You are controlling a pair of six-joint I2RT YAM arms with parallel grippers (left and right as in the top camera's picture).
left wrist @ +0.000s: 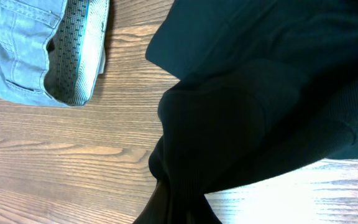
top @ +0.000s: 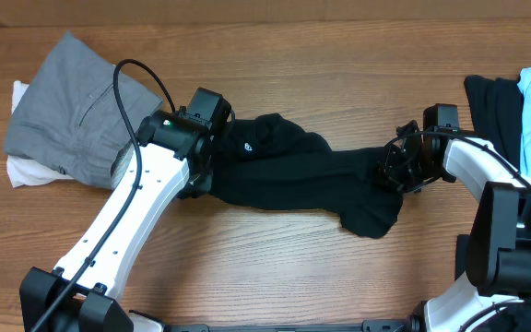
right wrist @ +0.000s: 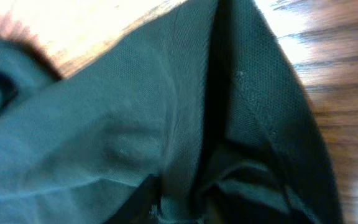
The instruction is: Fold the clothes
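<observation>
1. Across the middle of the table (top: 275,267), the black T-shirt (top: 293,175) lies stretched in a bunched rope between both arms.
2. Left gripper (top: 203,161) seems clamped on its gathered end; the cloth may slip free if pulled harder, or drag into the grey trousers (top: 72,111).
3. Cloth hides the fingers of the right gripper (top: 396,169); I cannot tell their hold.
</observation>
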